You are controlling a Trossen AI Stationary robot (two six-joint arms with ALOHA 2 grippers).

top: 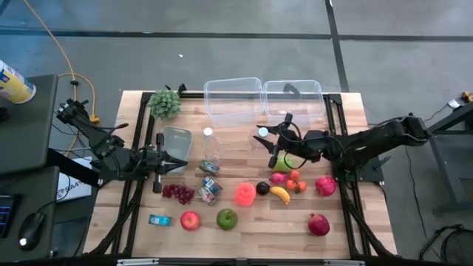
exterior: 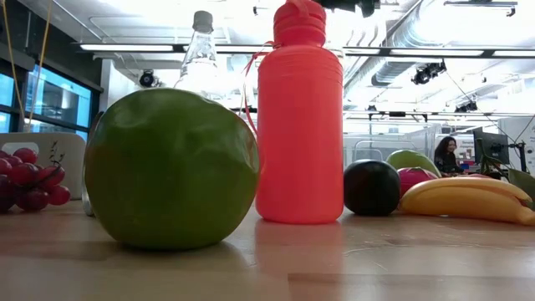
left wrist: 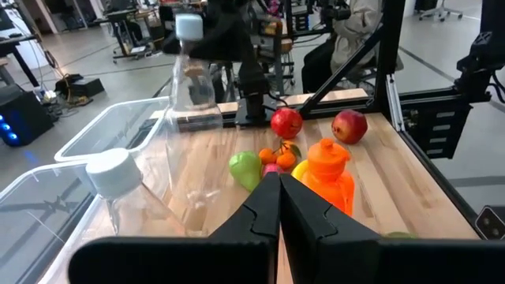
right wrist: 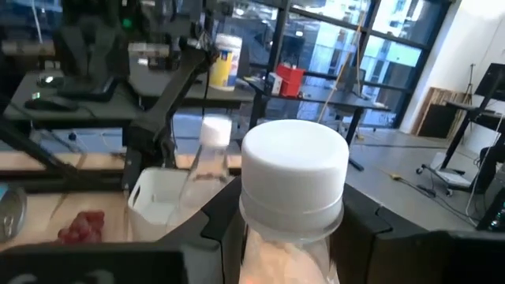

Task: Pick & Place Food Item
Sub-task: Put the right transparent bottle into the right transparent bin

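My right gripper (top: 272, 145) (right wrist: 292, 237) reaches in level from the table's right side and is shut on a clear plastic bottle with a white cap (top: 262, 131) (right wrist: 294, 162), just in front of the right clear bin (top: 294, 100). In the left wrist view this bottle (left wrist: 189, 79) stands upright. My left gripper (top: 181, 165) (left wrist: 278, 197) waits shut beside a small clear tub (top: 177, 140) at the table's left. Fruit lies in the middle: a green pear (top: 284, 160), banana (top: 279, 193), dark plum (top: 262, 188), green apple (top: 227, 219) and red apple (top: 190, 220). My right gripper pinches the bottle between its two fingers (right wrist: 225, 221) at the neck (right wrist: 292, 211), just below the white cap. The fingers come level from the table's right side, across the bottle. The bottle stays upright in the hold; its base is hidden.
A second clear bottle (top: 211, 151) stands between the arms. An orange bottle (top: 244, 193), grapes (top: 177, 193), cans (top: 209, 188), pomegranates (top: 318, 224) and a blue packet (top: 159, 219) crowd the near half. A left clear bin (top: 233, 100) and a green plant (top: 165, 103) sit at the far edge.
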